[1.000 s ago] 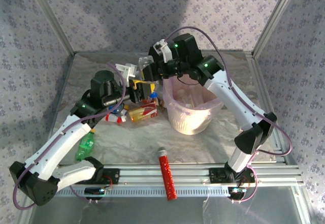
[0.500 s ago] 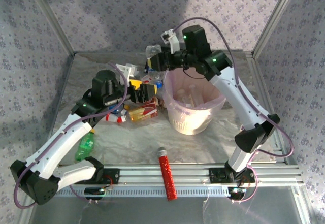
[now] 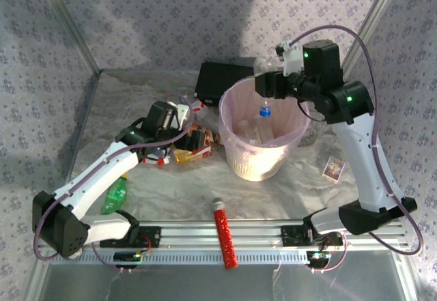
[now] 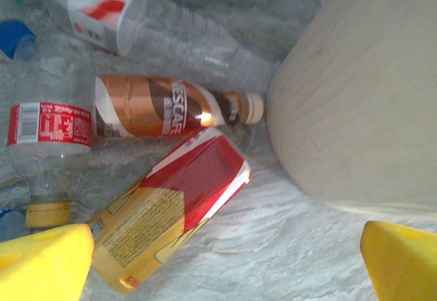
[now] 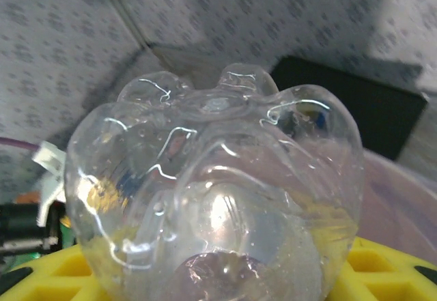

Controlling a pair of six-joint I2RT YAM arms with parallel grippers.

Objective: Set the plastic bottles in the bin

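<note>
Now, walls: patterned fabric on a metal frame.
Table point(image 3: 287, 186): crinkled silver sheet.
Bin point(image 3: 259, 164): a few bottles inside.
Right gripper point(image 3: 265, 86): has swung from the pile to over the bin, clamped on a clear bottle point(image 5: 218, 178), cap down; release looks due.
Left gripper point(image 4: 225, 260): jaws have sprung apart, low over the pile point(image 4: 171, 106) beside the bin.
</note>
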